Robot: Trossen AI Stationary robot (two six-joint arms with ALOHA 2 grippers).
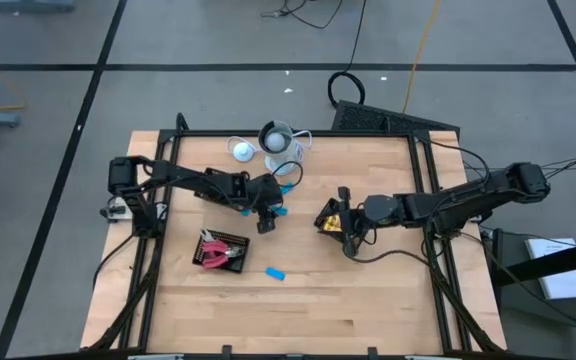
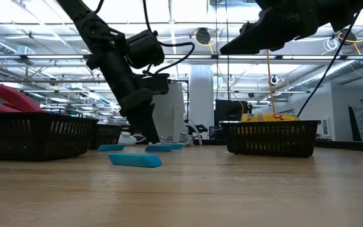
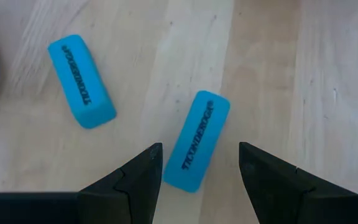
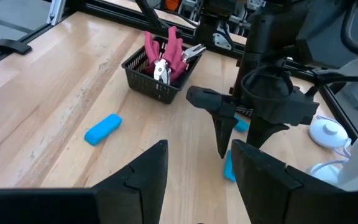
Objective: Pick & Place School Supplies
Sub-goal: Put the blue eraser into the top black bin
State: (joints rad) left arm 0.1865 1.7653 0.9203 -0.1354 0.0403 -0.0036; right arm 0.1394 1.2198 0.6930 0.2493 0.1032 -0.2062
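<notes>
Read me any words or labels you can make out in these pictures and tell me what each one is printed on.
"TICONDEROGA" – dark print along the blue block lying between the left gripper's open fingers.
"TICONDEROGA" – the same print on the second blue block beside it.
Yellow pieces in the basket carry black marks, too small to read.
No other text can be read.

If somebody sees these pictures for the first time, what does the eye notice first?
Probably the left gripper, its fingers open around a light-blue block near the table's middle. Next, the red-handled tools in a black basket to its left.
</notes>
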